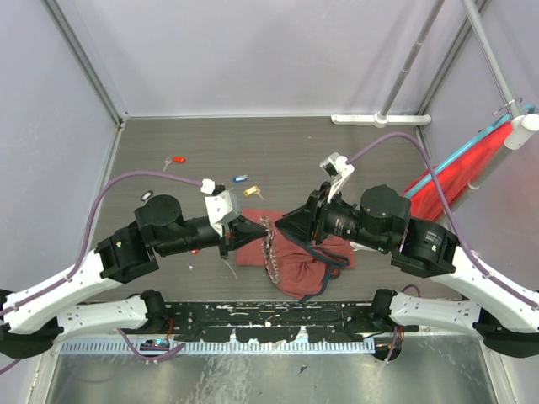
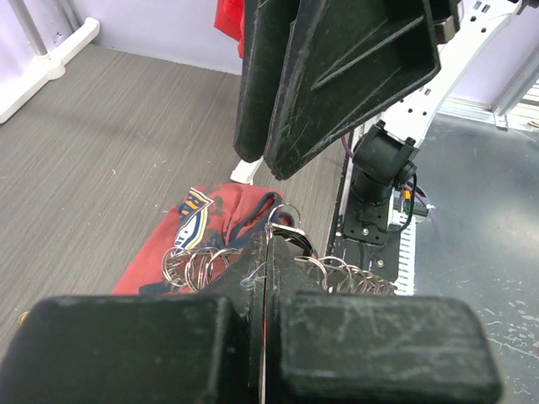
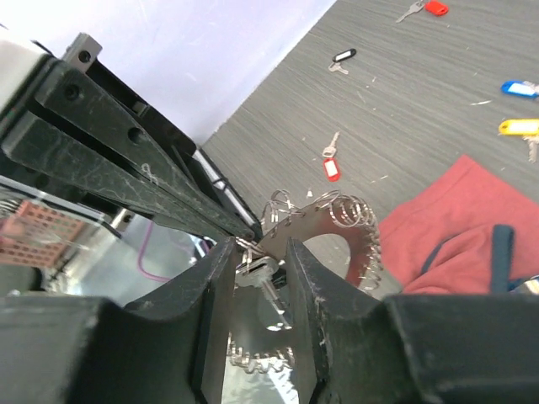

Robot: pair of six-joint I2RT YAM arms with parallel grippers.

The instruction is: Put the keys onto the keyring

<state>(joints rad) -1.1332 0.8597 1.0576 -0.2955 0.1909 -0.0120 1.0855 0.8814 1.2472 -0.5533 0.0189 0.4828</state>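
Observation:
The keyring (image 3: 330,220) is a flat metal ring fringed with small split rings, held upright over the dark-red bag (image 1: 296,263). My left gripper (image 2: 267,240) is shut on its thin edge, with split rings (image 2: 192,265) showing on both sides of the fingers. My right gripper (image 3: 259,252) faces it from the right, jaws apart. A silver key (image 3: 261,274) hangs from the keyring between them, not pinched. Loose keys lie on the table beyond: red (image 1: 177,159), blue (image 1: 240,178), yellow (image 1: 251,191), black (image 1: 147,195). Another red key (image 3: 331,168) lies close to the keyring.
The dark-red cloth bag (image 3: 459,236) is crumpled under both grippers near the table's front edge. A red cloth on a pole (image 1: 467,168) leans at the right wall. A white bar foot (image 1: 375,119) rests at the back. The two grippers (image 1: 271,227) almost touch.

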